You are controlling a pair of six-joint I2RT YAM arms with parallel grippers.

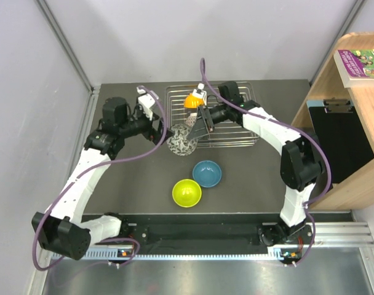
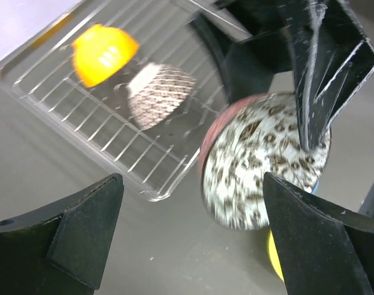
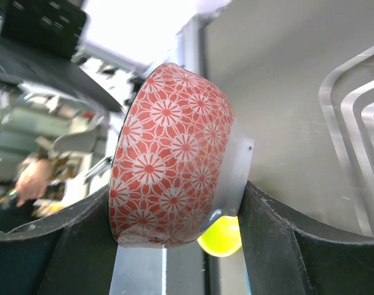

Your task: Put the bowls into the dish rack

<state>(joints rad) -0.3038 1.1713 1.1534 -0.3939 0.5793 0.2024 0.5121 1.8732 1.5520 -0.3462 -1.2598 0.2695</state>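
Observation:
The wire dish rack [image 1: 236, 132] stands at the back of the table. An orange bowl [image 1: 192, 100] sits in it, also in the left wrist view [image 2: 104, 52], beside a black-and-white mosaic bowl [image 2: 159, 92] lying on its side. My right gripper [image 1: 197, 130] is shut on the pinkish flower-patterned bowl [image 3: 168, 160], whose pale speckled inside [image 1: 179, 141] shows at the rack's front left corner [image 2: 150, 193]. My left gripper [image 1: 159, 126] is open and empty just left of that bowl [image 2: 264, 163]. A blue bowl [image 1: 206, 173] and a lime green bowl [image 1: 186, 192] stand on the table.
A wooden shelf [image 1: 353, 117] with a book [image 1: 361, 63] and a black clipboard [image 1: 338, 141] stands at the right. Grey walls close in the back and left. A metal rail [image 1: 236, 236] runs along the near edge.

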